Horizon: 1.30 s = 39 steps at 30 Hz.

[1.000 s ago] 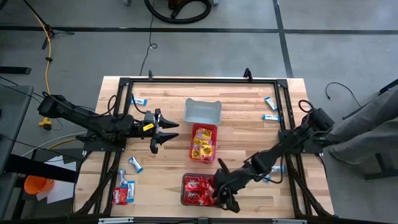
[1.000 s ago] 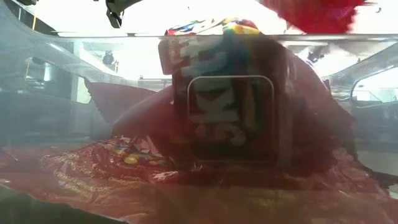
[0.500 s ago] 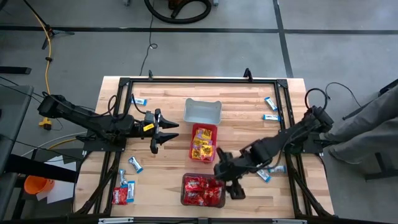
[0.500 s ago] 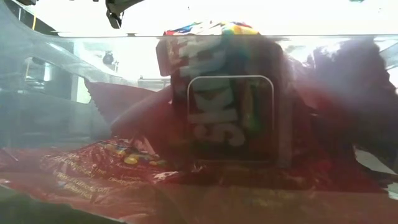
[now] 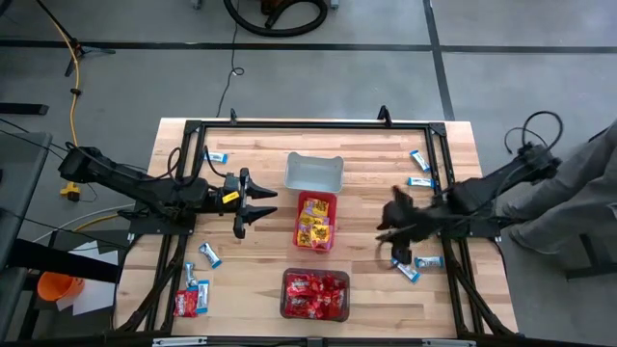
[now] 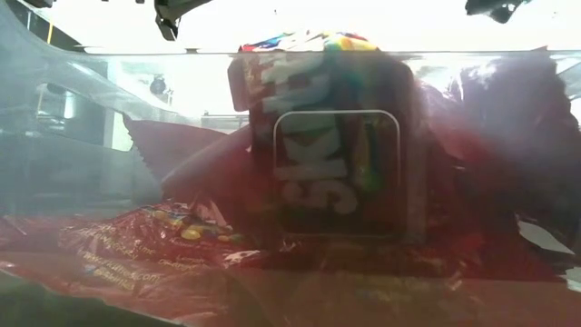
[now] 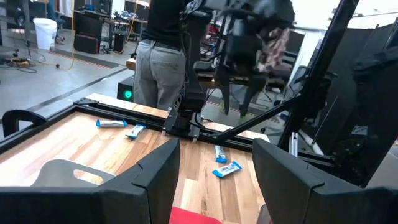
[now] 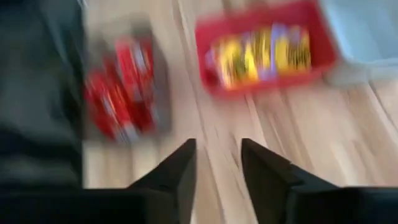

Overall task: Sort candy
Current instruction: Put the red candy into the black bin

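With jaws narrowly parted and empty, the right tool (image 5: pixel 393 224) hung over blue candy (image 5: pixel 409 271) at the bench's (image 5: pixel 260 265) right edge; a hasty descent might nudge packets off.

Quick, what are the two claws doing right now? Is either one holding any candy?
Left gripper: open, holding nothing, hovering left of the pink bin.
Right gripper: fingers apart with nothing between them, above bare table.
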Each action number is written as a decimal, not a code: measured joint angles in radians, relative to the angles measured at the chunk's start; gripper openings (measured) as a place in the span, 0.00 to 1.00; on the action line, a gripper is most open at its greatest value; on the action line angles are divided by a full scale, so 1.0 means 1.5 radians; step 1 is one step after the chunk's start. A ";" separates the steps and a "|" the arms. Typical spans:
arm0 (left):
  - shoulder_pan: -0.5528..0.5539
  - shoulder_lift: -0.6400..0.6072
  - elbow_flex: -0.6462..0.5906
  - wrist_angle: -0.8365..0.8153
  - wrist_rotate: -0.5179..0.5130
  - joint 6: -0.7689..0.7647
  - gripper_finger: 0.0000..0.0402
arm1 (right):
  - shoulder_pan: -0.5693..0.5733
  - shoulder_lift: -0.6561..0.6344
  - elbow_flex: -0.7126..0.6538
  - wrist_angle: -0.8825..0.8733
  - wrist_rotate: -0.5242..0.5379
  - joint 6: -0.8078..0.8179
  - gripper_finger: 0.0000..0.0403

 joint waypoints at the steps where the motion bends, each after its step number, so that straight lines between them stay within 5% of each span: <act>1: 0.000 0.000 0.000 0.000 0.000 0.001 0.47 | -0.001 -0.032 -0.038 0.064 0.018 0.014 0.26; 5: 0.000 0.000 0.000 0.000 0.000 0.001 0.47 | -0.017 -0.117 -0.173 0.368 0.099 -0.012 0.14; 11: 0.000 0.000 0.000 0.000 0.000 0.001 0.47 | -0.069 -0.108 -0.275 0.709 0.101 -0.183 0.02; 32: 0.000 0.000 0.006 -0.014 0.000 -0.043 0.47 | -0.149 -0.069 -0.247 0.714 -0.036 -0.248 0.00; 39: -0.053 0.073 0.196 -0.423 0.086 -0.110 0.44 | -0.149 -0.069 -0.246 0.705 -0.036 -0.248 0.00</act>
